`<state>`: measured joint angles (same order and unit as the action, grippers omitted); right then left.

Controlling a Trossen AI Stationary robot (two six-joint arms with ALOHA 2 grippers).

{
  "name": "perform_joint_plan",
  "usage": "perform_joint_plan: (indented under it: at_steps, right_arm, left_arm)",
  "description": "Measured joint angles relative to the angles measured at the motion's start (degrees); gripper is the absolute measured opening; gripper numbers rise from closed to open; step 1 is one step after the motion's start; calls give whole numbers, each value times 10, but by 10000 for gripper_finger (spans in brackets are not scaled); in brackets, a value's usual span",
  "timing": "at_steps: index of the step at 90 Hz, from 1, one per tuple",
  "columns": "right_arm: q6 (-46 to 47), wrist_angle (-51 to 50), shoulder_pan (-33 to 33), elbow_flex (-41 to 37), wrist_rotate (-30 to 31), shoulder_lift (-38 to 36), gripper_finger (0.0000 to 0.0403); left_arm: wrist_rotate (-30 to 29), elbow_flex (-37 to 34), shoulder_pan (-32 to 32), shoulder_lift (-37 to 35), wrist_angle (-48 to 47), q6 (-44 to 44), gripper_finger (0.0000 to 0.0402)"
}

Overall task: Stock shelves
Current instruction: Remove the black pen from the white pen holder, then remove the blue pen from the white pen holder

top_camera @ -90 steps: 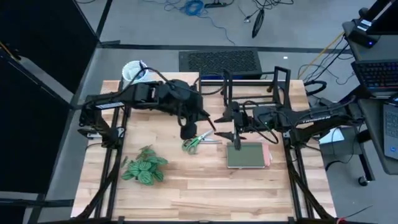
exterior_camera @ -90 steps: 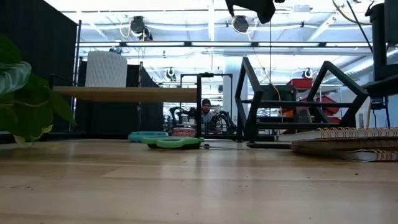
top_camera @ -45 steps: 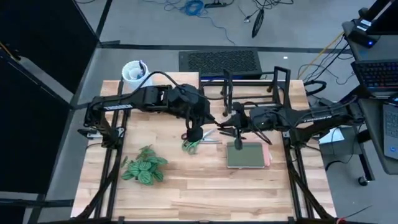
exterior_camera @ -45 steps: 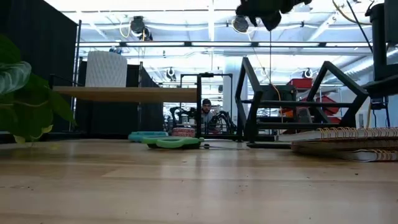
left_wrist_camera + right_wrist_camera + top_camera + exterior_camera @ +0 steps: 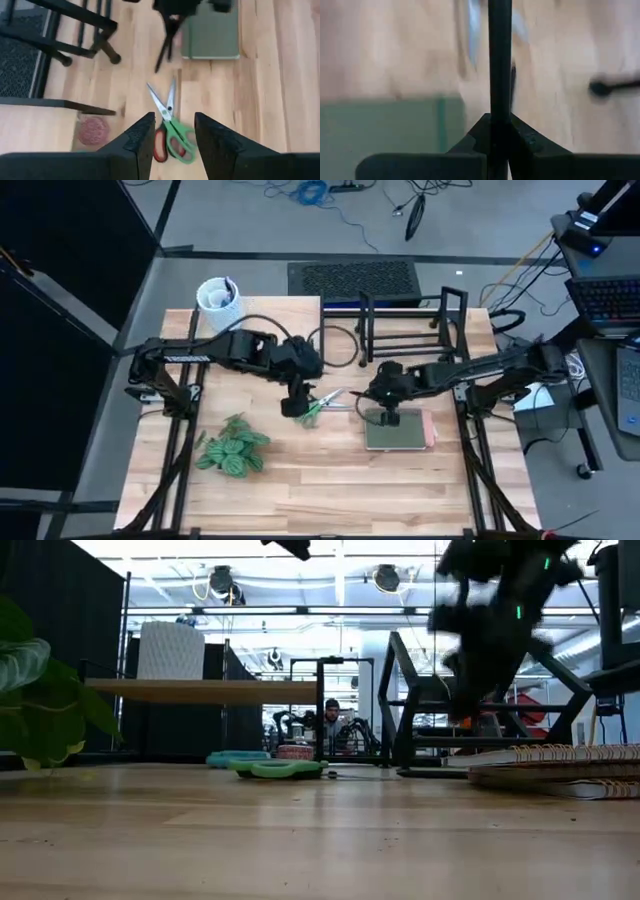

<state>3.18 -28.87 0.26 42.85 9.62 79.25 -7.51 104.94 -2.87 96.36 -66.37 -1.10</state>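
Black wire rack (image 5: 400, 337) upright at the back of the table (image 5: 330, 490), nothing visible between its dividers. Pale-wood riser (image 5: 200, 690) level with the rack, on the side toward the left arm, with a white cup (image 5: 216, 296) standing on top.

Left gripper (image 5: 292, 406) in front of the rack's riser-side end, fingers spread wide and holding nothing, directly over green-handled scissors (image 5: 172, 132) lying flat on the wood. Right gripper (image 5: 388, 417) in front of the rack's middle, fingers pinched together on a long, thin black object, low over the near edge of a green notebook (image 5: 400, 432). Leafy plant (image 5: 232, 450) farther out from the rack, beyond the scissors.

Judged from the look of them: both shelves stiff and unlikely to flex. Rack probably metal, fairly light for its bulk, yet liable to slide on the smooth wood if knocked. Best held by one of the thin top bars, a good fit for narrow jaws. Riser likely steadier, though its wide flat top offers only an edge to pinch. No need to lift either for stocking.

Scissors likely hard and slippery, best pinched across the handles. Notebook thin and floppy, best taken at the spiral edge and slipped between the dividers.
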Motion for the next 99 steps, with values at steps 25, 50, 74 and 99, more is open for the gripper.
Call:
perform_joint_plan:
  at_steps: [25, 50, 74, 99]
  right_arm:
    - [35, -11, -16, 0, 10, 76, 31]
    - [63, -27, -21, 2, 7, 67, 112]
    - [122, -97, -19, 46, -27, -32, 197]
    - [123, 25, 24, 45, -6, -139, 214]
  left_arm:
    - [-6, -80, -13, 0, 14, 31, 124]
    - [-33, -87, -13, -1, 48, 42, 125]
    - [-34, -87, -10, 5, 99, 49, 125]
    - [-84, -67, 14, -5, 86, 40, 125]
